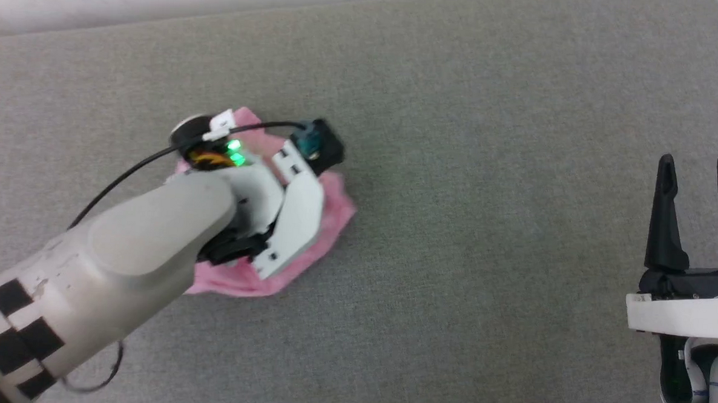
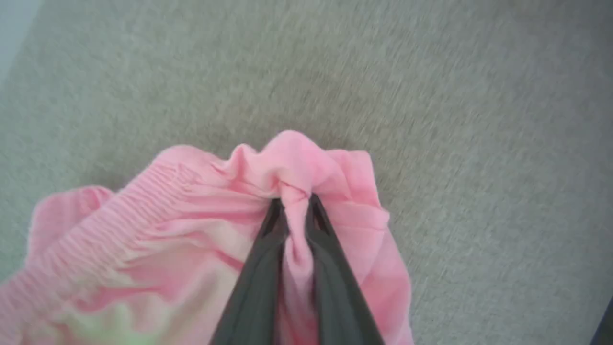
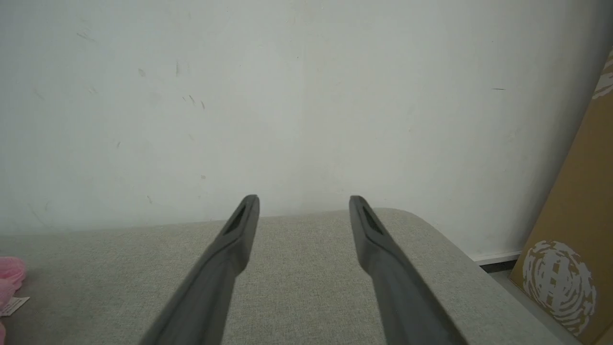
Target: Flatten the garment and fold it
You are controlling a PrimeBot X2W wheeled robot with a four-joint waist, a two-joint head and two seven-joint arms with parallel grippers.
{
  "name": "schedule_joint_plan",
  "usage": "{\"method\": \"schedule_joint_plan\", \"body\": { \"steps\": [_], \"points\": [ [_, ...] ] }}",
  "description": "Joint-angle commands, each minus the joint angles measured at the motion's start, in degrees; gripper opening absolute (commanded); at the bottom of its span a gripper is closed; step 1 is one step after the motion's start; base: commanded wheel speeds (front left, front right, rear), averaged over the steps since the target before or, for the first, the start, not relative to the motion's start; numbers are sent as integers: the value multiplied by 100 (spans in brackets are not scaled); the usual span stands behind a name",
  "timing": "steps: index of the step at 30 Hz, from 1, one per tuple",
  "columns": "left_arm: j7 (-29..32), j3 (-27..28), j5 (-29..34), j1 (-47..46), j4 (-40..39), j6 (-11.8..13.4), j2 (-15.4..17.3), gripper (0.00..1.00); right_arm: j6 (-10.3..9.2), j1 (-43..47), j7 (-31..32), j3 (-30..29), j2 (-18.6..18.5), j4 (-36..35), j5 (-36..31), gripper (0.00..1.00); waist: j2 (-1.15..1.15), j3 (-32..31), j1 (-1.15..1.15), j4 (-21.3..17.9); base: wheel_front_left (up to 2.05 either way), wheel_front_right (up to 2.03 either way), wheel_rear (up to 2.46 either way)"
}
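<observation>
We are gripping the garment (image 2: 191,225) with our left hand (image 2: 293,203). Its two dark fingers are pinching a raised fold of the pink cloth, which is bunching into a small knot just above the fingertips. The gathered waistband (image 2: 119,211) is running off to the left of the fingers in the left wrist view.

In the head view the garment is lying in a crumpled heap on the left half of the table (image 1: 483,261), and our pale left forearm (image 1: 139,240) is covering much of it. The table is showing a grey woven fabric cover and a rounded far corner.

We are holding our right hand (image 1: 695,161) open, with its fingers standing apart and nothing between them. It is hovering near the right edge of the table, well apart from the garment, and pointing toward a white wall (image 3: 287,96) bearing faint scuff marks.

A brown cardboard box (image 3: 574,215) with a white printed pattern is leaning beyond the table corner. A small white label (image 3: 12,305) is lying beside the pink cloth at the left edge of the right wrist view.
</observation>
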Motion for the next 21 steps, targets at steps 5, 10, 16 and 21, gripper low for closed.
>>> {"method": "schedule_joint_plan", "body": {
  "steps": [5, 10, 16, 21],
  "points": [
    [-992, -2, -6, -652, -211, -3, -403, 0, -12, 59, -27, 44, 13, -8, -33, 100, 0, -290, -1, 114, 0, 0, 0],
    [-1971, 176, -91, -983, -80, -3, -951, 0, -12, 141, -27, 7, 13, -12, -16, 100, 0, -369, -1, 55, 0, 0, 0],
    [-2729, 337, -121, -781, 457, 46, -1222, 0, -12, 287, -27, -135, 13, -23, -25, 100, 0, -433, -1, 143, 0, 0, 0],
    [-3064, 295, -193, -56, 1061, 205, -876, 0, -12, 324, -27, -172, 13, -24, -80, 100, 0, -480, -1, 334, 0, 0, 0]
  ]
}}
